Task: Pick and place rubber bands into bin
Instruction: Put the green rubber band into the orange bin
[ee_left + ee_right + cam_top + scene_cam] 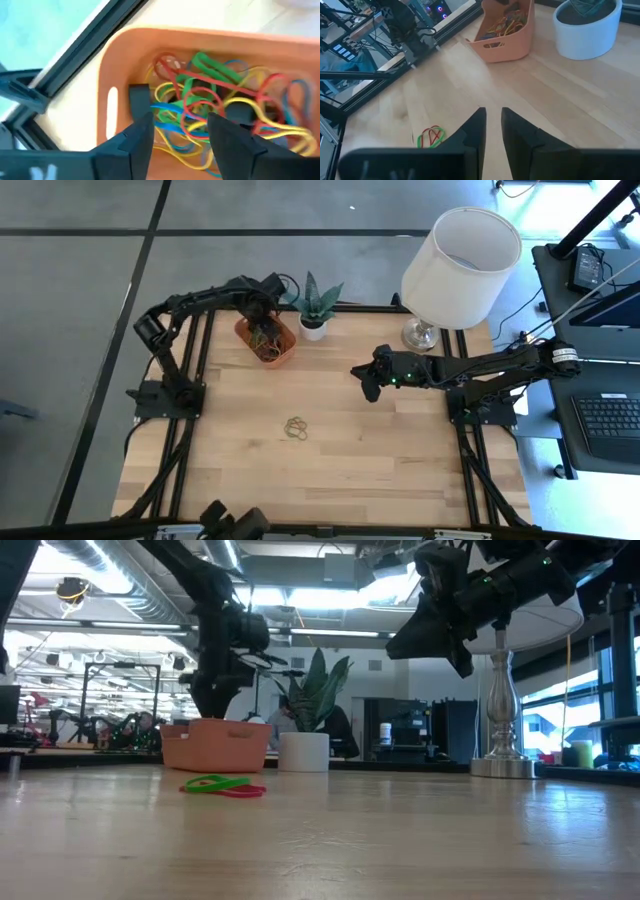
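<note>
The orange bin [290, 350] stands at the table's far left and holds a tangle of coloured rubber bands [215, 100]. My left gripper [182, 132] points down into the bin, open, its fingers on either side of part of the pile; I cannot tell if they touch it. A few more rubber bands [297, 427], red and green [431, 136], lie flat on the wood near the table's middle. My right gripper [368, 385] hovers above the table right of centre. Its fingers [479, 125] stand a narrow gap apart with nothing between them.
A small plant in a white pot [313, 328] stands just right of the bin. A lamp with a white shade [460, 255] occupies the far right corner. Bare wood spreads around the loose bands and toward the near edge.
</note>
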Controlling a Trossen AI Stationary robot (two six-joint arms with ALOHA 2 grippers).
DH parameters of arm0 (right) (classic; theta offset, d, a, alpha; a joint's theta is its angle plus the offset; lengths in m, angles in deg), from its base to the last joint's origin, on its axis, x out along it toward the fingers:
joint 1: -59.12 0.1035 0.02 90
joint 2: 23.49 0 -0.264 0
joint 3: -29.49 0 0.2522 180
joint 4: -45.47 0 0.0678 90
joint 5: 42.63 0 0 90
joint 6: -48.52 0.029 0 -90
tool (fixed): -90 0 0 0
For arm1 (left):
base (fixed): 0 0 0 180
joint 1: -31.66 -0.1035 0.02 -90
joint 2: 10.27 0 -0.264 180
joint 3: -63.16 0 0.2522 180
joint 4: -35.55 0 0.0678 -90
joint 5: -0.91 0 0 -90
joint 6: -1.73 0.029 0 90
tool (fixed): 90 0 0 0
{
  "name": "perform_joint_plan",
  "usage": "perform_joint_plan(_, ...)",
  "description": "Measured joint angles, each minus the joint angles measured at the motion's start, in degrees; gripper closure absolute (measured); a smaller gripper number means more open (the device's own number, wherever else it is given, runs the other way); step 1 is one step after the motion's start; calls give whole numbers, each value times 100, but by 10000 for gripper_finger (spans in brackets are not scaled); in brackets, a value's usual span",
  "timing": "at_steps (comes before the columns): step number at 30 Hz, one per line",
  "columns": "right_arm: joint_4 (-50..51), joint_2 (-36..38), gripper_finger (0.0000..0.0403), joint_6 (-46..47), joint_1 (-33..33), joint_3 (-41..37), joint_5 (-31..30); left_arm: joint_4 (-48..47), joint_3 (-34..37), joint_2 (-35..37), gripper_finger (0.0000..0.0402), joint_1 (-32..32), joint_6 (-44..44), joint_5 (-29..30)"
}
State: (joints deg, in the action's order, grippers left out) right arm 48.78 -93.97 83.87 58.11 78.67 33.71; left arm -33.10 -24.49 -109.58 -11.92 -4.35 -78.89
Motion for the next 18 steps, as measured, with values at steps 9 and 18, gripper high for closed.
perform_joint_plan(9,7,0,338,-292,0,0,4,-58,0,755,219,23,-1734,-590)
perform_joint_plan(18,278,0,338,-300,2,0,18,58,-2,1616,218,615,-3037,-305)
